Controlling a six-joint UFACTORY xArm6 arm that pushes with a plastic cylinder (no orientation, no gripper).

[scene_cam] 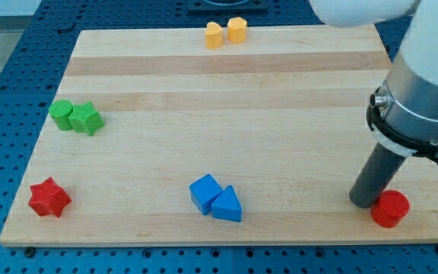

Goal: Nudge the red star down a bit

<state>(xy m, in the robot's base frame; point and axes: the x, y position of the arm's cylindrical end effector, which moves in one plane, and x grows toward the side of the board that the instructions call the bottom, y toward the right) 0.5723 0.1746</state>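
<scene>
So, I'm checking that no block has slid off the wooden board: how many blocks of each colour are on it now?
Yellow: 2, a heart-like yellow block and a yellow block at the view's top.
Green: 2, a round green block and a green star.
Blue: 2, a blue cube and a blue triangle.
Red: 2, the red star and a red cylinder.
Total: 8.
</scene>
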